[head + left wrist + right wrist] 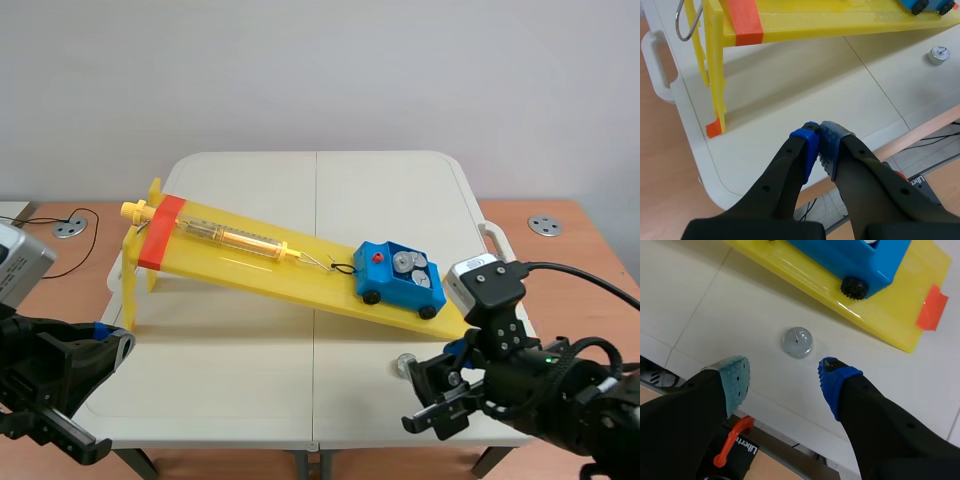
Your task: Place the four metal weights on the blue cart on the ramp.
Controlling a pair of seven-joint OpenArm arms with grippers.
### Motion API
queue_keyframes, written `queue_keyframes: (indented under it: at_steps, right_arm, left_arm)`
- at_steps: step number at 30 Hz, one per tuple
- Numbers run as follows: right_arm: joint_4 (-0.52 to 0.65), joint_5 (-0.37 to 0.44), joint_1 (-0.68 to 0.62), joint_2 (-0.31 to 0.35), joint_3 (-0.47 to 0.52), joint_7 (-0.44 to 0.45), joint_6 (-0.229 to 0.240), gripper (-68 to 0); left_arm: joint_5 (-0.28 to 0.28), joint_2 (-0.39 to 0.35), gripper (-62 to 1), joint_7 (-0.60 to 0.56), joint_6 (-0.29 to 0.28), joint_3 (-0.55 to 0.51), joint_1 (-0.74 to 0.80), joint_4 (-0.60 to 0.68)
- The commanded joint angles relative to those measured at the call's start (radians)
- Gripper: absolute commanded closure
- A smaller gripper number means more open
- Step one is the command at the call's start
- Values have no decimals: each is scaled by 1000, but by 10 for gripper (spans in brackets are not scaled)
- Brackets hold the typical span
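Observation:
A blue cart [398, 275] sits low on the yellow ramp [250, 255], with silver metal weights [408, 265] in its tray. One more metal weight [404, 364] lies on the white table just below the ramp's low end. My right gripper [427, 394] hovers near it. From the right wrist this weight [797, 342] lies just ahead of the open right gripper [785, 377], in line with the gap and touching neither finger. The cart [850, 260] and ramp [900, 315] are beyond it. My left gripper [819, 145] is shut on nothing, over the table's front left corner.
The ramp's raised end stands on yellow legs [715, 75] at the left, with an orange tape band [160, 232]. A spring scale [230, 237] lies along the ramp, hooked to the cart. The white table's front edge [300, 445] is close under both grippers.

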Motion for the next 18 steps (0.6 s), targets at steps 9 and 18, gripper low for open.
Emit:
queue_keyframes:
  at_steps: [9, 18]
  right_arm:
    - [-24, -51, 148, -24, -41, 185, -86, -311]
    - [-150, -79, 223, -54, -94, 208, -99, -305]
  left_arm:
    - [-51, 11, -31, -96, -25, -14, -6, 46]
    - [-51, 11, -31, -96, -25, -14, -5, 46]
